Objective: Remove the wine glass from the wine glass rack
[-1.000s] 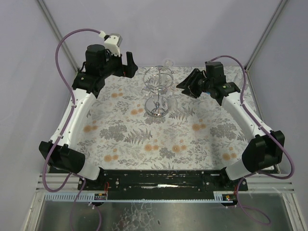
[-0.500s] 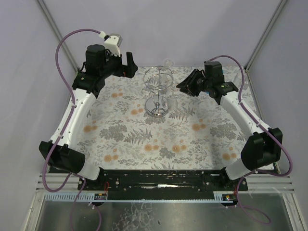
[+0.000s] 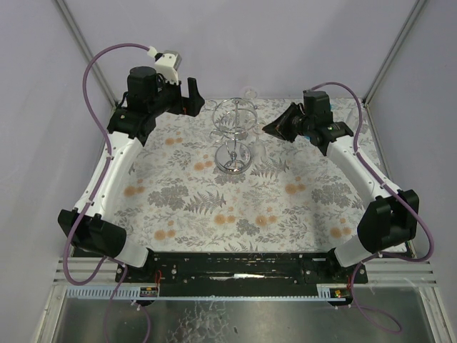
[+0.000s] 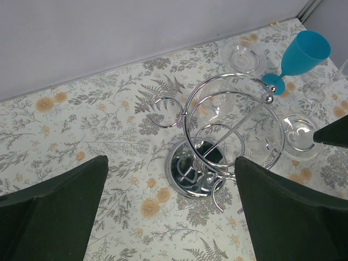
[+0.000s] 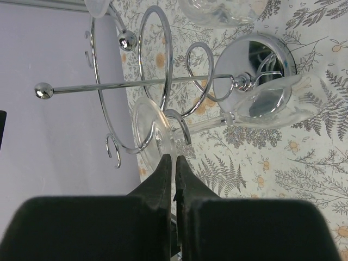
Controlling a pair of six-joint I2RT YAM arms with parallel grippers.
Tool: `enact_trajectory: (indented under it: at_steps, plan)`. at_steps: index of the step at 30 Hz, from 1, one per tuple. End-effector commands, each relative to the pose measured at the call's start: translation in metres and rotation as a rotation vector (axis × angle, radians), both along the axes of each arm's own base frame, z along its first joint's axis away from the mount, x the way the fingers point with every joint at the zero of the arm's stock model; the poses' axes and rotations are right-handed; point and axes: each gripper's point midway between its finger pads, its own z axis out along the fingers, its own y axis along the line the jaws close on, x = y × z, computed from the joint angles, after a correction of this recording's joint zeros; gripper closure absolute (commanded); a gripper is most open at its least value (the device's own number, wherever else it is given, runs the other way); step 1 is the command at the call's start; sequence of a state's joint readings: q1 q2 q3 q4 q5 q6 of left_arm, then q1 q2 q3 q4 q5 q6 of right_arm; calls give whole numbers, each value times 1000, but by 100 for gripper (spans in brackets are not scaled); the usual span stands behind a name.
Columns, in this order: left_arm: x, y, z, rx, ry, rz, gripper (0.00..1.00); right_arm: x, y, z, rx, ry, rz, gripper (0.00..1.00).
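The wine glass rack [image 3: 233, 137] stands upper centre in the overhead view, on the floral table cover [image 3: 214, 207], with an arm on either side of it. The right gripper [image 5: 174, 159] is narrowed to a thin slit and pinches the rim of the foot [image 5: 151, 129] of the wine glass [image 5: 261, 106]. In the right wrist view the foot sits left of centre, just above the fingertips [image 5: 165, 163], and the stem runs right through a wire hook to the bowl, which lies against the rack's round mirrored base [image 5: 261, 51]. The glass hangs on the rack — not yet lifted clear. The thin post [image 5: 147, 83] crosses the upper half of that view, ending in a small ball at the left. The left gripper [image 4: 169, 163] is spread wide and holds nothing. Its two dark fingers [image 4: 60, 206] frame the rack from the lower corners of the left wrist view. A blue goblet [image 4: 304, 51] appears at the upper right of that view.
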State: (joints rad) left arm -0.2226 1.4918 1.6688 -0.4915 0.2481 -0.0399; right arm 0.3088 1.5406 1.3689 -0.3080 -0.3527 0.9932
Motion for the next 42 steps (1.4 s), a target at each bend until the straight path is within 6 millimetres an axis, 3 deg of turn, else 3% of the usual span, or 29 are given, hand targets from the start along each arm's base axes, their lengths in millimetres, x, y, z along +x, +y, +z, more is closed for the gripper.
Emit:
enact_trajectory:
  at_steps: [1, 28, 42]
  plan:
    - [-8, 4, 7, 7, -22, -7, 2, -2, 7, 12, 26, -42, 23, 100]
    - [-11, 2, 7, 3, -12, -20, 2, -13, 3, 48, 109, -113, -9, 100]
    - [-14, -1, 9, -10, -8, -37, 2, -21, -25, 49, 79, -121, -90, 100]
